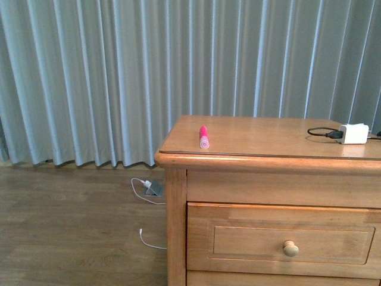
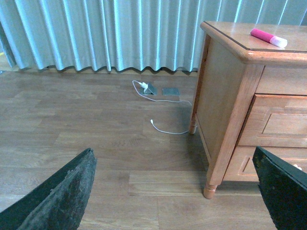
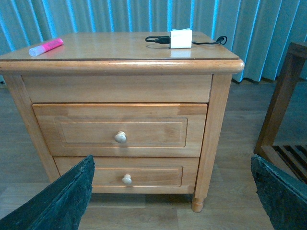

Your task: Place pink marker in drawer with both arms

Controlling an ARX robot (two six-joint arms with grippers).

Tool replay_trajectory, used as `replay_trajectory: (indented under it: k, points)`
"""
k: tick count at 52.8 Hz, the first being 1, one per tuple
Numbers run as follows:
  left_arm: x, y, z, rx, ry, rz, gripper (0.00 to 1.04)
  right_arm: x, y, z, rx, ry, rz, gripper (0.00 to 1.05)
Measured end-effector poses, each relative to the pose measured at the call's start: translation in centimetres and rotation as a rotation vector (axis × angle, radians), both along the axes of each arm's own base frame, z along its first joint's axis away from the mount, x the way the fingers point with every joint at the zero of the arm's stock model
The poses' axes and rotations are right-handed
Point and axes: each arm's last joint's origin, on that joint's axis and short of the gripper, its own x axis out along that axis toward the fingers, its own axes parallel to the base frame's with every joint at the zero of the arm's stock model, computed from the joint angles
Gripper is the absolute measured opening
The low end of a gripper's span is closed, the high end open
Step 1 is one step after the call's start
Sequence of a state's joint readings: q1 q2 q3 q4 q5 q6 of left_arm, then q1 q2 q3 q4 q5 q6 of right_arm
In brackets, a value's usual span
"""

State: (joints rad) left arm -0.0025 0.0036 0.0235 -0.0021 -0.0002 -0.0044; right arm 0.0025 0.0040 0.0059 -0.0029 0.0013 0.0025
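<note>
The pink marker (image 1: 203, 137) lies on top of the wooden dresser (image 1: 250, 159) near its left front corner, pale cap end toward the front. It also shows in the left wrist view (image 2: 268, 37) and the right wrist view (image 3: 45, 47). The drawer (image 1: 286, 238) is shut, with its round pale knob (image 1: 290, 248); in the right wrist view the drawer (image 3: 120, 129) sits above a similar lower drawer front (image 3: 139, 173). My left gripper (image 2: 175, 191) is open and empty, low over the floor left of the dresser. My right gripper (image 3: 172, 191) is open and empty in front of the dresser.
A white charger block (image 1: 353, 133) with a black cable lies on the dresser top at the right. White cables and a floor socket (image 1: 153, 188) lie on the wood floor by the grey curtain (image 1: 119, 77). A wooden frame (image 3: 283, 105) stands right of the dresser.
</note>
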Motion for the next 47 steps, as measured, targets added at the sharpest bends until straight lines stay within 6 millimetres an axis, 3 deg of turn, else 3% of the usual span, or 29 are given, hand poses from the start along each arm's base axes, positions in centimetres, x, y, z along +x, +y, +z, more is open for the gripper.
replay_trajectory:
  k: [37,39,43,47]
  points:
    - [0.0,0.0,0.0,0.000,0.000,0.000,0.99,0.0,0.0,0.0,0.000,0.000,0.000,0.96]
    - [0.0,0.0,0.0,0.000,0.000,0.000,0.99,0.0,0.0,-0.1,0.018,0.054,-0.010,0.96]
    - [0.0,0.0,0.0,0.000,0.000,0.000,0.99,0.4,0.4,-0.1,0.102,0.323,-0.014,0.96]
    - [0.0,0.0,0.0,0.000,0.000,0.000,0.99,1.1,0.7,0.0,0.111,0.361,0.001,0.96]
